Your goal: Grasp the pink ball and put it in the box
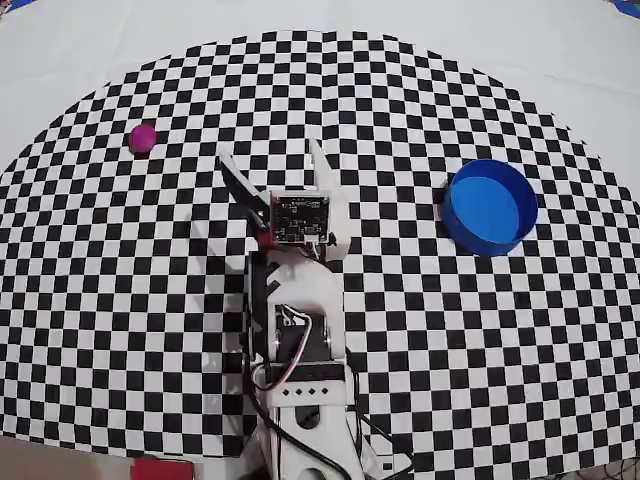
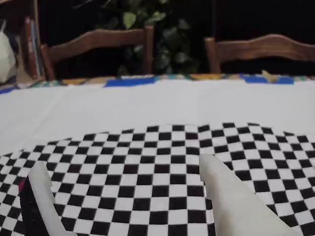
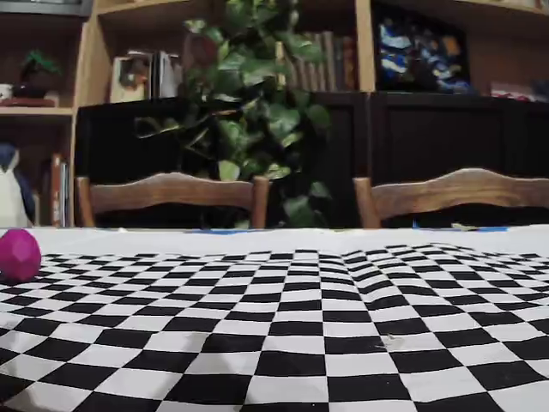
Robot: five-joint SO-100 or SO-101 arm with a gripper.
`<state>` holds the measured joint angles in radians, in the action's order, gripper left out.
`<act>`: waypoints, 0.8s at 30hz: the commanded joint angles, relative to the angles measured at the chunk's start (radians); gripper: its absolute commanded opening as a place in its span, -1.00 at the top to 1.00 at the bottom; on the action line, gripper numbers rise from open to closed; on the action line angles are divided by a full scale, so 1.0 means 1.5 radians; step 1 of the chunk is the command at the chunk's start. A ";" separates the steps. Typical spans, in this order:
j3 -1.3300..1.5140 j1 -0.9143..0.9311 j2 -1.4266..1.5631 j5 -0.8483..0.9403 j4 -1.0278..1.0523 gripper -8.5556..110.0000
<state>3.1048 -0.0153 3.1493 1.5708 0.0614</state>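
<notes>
Pincer (image 1: 275,158) spread wide, empty; box (image 1: 490,207) seen overhead only, pink ball (image 1: 143,138) far left.

Arm base (image 1: 305,440): cut off by the overhead view's bottom edge. Gripper (image 2: 123,184): both fingers cropped by the wrist view's bottom edge. Pink ball (image 3: 17,255): left side clipped by the fixed view's frame. Box (image 1: 489,207): seen in the overhead view only. Chairs (image 3: 171,193): only backrests visible behind the table.

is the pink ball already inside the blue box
No, in the overhead view the pink ball sits on the checkered mat at far left, while the box is empty at right.
</notes>
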 commanded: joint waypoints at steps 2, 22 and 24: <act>0.005 -0.026 -0.007 0.004 -0.012 0.24; 0.005 -0.138 -0.030 0.004 -0.012 0.24; 0.005 -0.150 -0.032 0.004 -0.012 0.24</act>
<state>3.1048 -0.2117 3.1109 1.5708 0.0614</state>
